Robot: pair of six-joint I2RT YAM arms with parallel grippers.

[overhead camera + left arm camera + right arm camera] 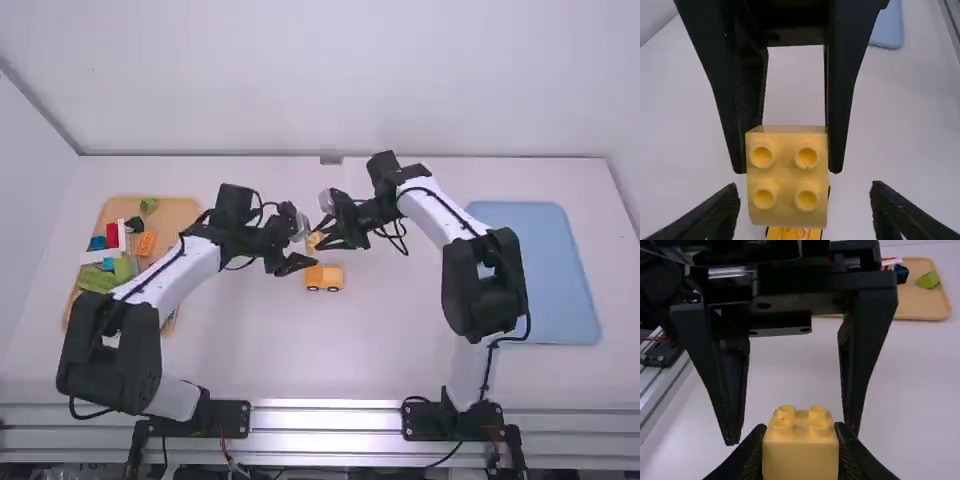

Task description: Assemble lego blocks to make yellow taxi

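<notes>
My right gripper is shut on a yellow block above the middle of the table; in the right wrist view the block sits studs up between the fingers of the right gripper. Facing it from the left, my left gripper holds nothing; in the left wrist view the left gripper stands open, the block lying between and beyond its fingertips. Below them, the yellow taxi body with dark wheels rests on the table; its studded top shows past the held block.
A tan tray with several coloured blocks lies at the left, under and beside the left arm. A blue tray is at the right, beyond the right arm. Bare table stretches in front of the taxi body.
</notes>
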